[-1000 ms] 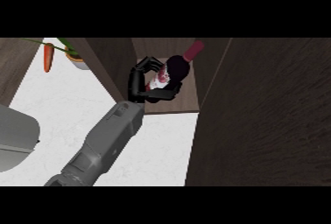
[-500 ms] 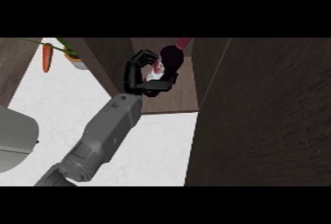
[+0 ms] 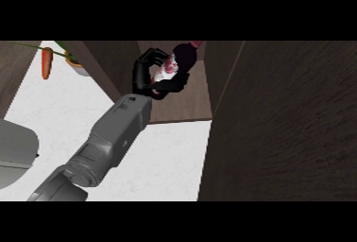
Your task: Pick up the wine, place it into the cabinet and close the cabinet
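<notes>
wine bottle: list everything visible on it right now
The wine bottle is dark, with a pale, pink-marked label and a reddish top near the view's upper edge. It is tilted, top pointing up and right in the view. The left hand curls round its lower part, hiding much of it. It is inside the open cabinet. Whether its base touches the shelf cannot be told.

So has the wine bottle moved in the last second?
Yes. The wine, held in the left hand, has gone slightly up the view and left, farther from the front edge of the cabinet shelf and deeper inside.
</notes>
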